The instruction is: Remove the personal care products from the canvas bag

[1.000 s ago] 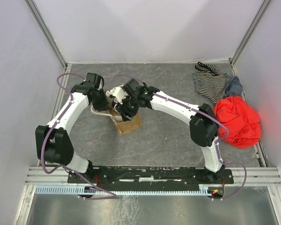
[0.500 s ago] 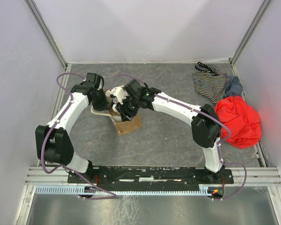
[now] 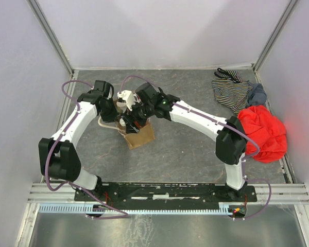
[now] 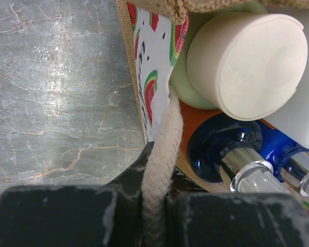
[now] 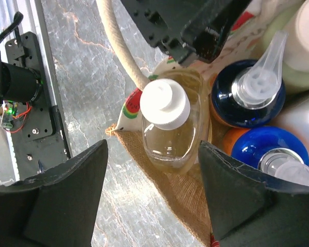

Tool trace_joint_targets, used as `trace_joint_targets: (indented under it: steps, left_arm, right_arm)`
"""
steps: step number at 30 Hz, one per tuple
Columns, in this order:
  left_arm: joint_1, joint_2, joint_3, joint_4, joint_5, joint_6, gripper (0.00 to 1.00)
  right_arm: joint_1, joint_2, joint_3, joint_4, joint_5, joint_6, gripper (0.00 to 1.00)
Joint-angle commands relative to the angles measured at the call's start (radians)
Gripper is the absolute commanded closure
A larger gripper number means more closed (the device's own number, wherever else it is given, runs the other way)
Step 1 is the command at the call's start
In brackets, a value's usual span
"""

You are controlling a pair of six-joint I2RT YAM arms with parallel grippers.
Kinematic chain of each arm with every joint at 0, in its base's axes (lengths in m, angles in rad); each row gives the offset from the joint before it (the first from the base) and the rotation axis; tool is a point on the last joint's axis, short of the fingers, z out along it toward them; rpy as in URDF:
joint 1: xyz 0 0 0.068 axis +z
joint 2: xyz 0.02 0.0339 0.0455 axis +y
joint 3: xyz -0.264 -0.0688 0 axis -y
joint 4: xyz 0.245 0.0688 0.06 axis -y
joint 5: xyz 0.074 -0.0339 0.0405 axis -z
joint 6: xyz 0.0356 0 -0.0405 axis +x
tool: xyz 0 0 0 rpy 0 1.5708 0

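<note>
Boxy coarse-weave canvas bag [image 3: 141, 137], watermelon-printed, left of centre on veined grey counter [image 3: 185, 154]. Upright inside: glossy blue-topped orange pump bottles [image 5: 247, 95], clear flat bottle [image 5: 167, 128], pale-green cylinder [image 4: 242, 62] with smooth cream cap. Both arms bent inward over it. Pinches the braided cream handle [image 4: 162, 149] tight with left end effector [image 4: 154, 203]. Hovers above with right end effector [image 5: 152, 170] spread wide, empty, straddling the flat bottle. Far right: crumpled red cloth [image 3: 261, 133], striped garment [image 3: 230, 90].

Left of centre on the counter [image 3: 185, 149], the canvas bag [image 3: 140, 136], well apart from the striped garment [image 3: 230, 90] and the cloth heap [image 3: 261, 133] at the far right, garment behind heap. Inside the bag, packed close: a flat bottle [image 5: 170, 131] in the corner by the rope handle [image 4: 162, 149], two pump bottles [image 5: 247, 98] beside it, a capped cylinder [image 4: 245, 62] against the bag wall. Handle between the left fingers [image 4: 56, 216]; flat bottle below the gap of the spread right fingers [image 5: 56, 200].
</note>
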Motion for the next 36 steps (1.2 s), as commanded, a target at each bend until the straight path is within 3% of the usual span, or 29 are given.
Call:
trace_joint_targets:
  steps: [1,11,21,27,36]
  left_arm:
    - [0.0,-0.042,0.015,0.012,0.045,0.013,0.97]
    - [0.0,-0.05,0.025,0.011,0.056,0.028,0.97]
    - [0.0,-0.05,0.027,0.009,0.068,0.039,0.96]
    - [-0.001,-0.052,0.034,0.007,0.071,0.039,0.95]
    - [0.0,-0.052,0.029,0.007,0.079,0.041,0.95]
  right_arm:
    - [0.025,0.001,0.082,0.044,-0.064,0.006,0.22]
    - [0.042,0.084,0.087,0.046,0.041,-0.016,0.25]
    - [0.036,0.067,0.013,-0.01,0.215,-0.107,0.26]
    - [-0.006,0.026,-0.05,-0.012,0.244,-0.128,0.27]
    - [-0.016,0.09,0.019,-0.099,0.268,-0.158,0.46]
